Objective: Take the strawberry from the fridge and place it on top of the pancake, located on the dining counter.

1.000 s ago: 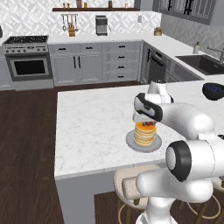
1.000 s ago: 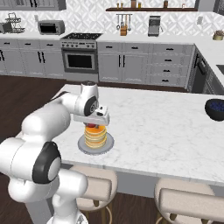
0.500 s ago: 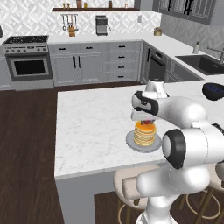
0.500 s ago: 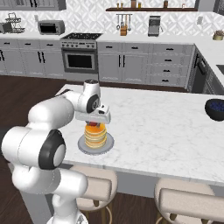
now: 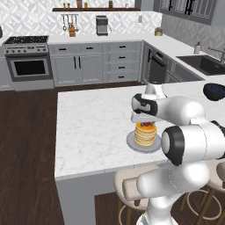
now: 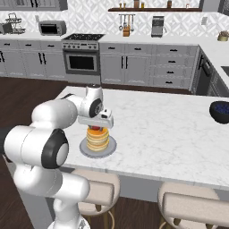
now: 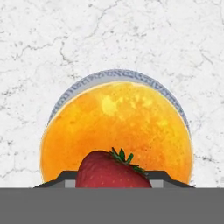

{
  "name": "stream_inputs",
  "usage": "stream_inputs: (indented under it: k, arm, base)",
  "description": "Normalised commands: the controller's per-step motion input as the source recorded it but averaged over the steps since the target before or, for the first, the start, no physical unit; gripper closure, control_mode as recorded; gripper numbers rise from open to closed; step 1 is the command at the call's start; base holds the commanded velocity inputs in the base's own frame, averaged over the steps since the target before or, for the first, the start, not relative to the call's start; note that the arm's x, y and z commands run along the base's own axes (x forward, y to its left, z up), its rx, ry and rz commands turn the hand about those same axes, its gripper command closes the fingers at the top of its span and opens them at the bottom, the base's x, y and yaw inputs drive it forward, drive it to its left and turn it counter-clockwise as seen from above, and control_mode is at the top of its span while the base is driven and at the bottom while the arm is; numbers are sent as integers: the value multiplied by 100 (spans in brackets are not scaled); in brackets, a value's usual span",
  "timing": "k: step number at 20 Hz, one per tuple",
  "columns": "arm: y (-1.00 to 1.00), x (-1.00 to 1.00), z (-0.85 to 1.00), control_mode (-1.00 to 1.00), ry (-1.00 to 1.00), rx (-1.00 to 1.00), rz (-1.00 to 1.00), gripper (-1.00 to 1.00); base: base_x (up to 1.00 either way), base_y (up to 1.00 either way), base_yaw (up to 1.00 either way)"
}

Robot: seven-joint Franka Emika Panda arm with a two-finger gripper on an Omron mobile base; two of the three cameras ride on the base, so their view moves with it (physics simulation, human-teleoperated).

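Note:
My gripper (image 7: 113,180) is shut on the strawberry (image 7: 113,171), a small red berry with a green top. It hangs just above the pancake (image 7: 116,127), a golden-orange stack on a round grey plate (image 7: 118,73). In the left base view the gripper (image 5: 144,119) points straight down over the pancake (image 5: 145,134), with a bit of red strawberry (image 5: 147,124) showing under it. From the right, the gripper (image 6: 95,124) stands over the pancake (image 6: 97,139) on the dining counter (image 6: 170,129). The fridge is out of view.
A dark blue bowl (image 6: 220,111) sits at the counter's far right end. Stools (image 6: 188,208) stand under the near edge. Bare marble (image 5: 88,118) lies left of the plate (image 5: 132,143). Wall cabinets and a stove (image 5: 28,66) lie beyond the dark floor.
The hand has sunk a little toward the pancake with the strawberry still held. The elbow has swung slightly. Plate and pancake have not moved.

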Motion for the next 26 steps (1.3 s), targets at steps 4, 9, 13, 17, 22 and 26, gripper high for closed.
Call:
stream_inputs:
  k: [4,9,13,17,22,26]
  arm:
    - [1,-8,-24,-100,0,0,0,100]
    - [8,-38,-24,-100,-1,-4,0,-100]
    - [8,-3,-9,-100,0,-2,1,-100]
    - [1,0,0,-100,-1,0,5,-100]
    - [0,-26,11,-100,-10,0,4,-100]
    - [0,-60,41,-100,-13,0,0,-100]
  base:
    - [0,0,0]
    - [0,0,0]
    - [0,0,0]
    - [0,0,0]
    - [0,0,0]
    - [0,0,0]
